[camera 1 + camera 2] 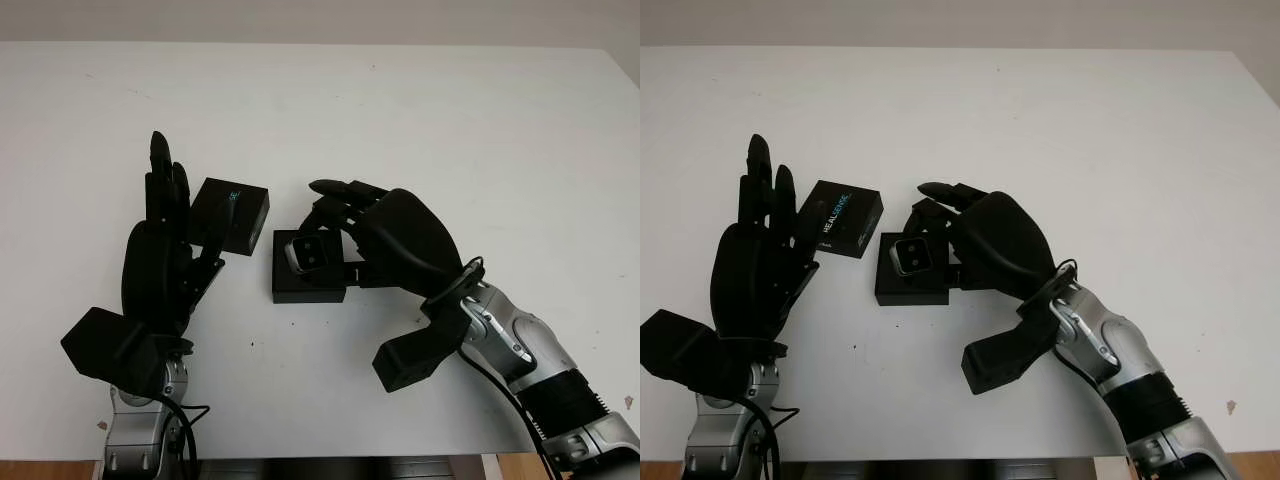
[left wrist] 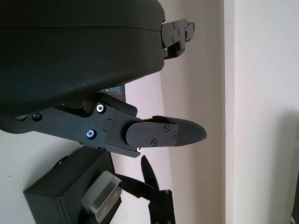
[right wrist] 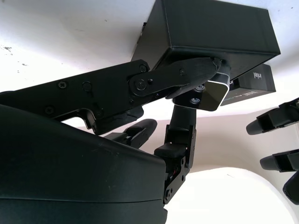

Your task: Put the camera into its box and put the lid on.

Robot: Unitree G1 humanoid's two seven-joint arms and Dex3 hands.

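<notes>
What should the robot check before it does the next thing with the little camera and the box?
1. Camera over the open black box: ok.
2. Right hand gripping the camera: ok, fingers close on it.
3. Camera fully seated in the box: cannot tell.
4. Lid ready: ok, beside the left hand, clear of the box.
5. Left hand holding the lid: not ok, the lid still lies on the table.
6. Lid on: not ok, not yet.

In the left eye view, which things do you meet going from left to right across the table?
Left hand → box lid → open box with the camera in it → right hand, shut on the camera.
</notes>
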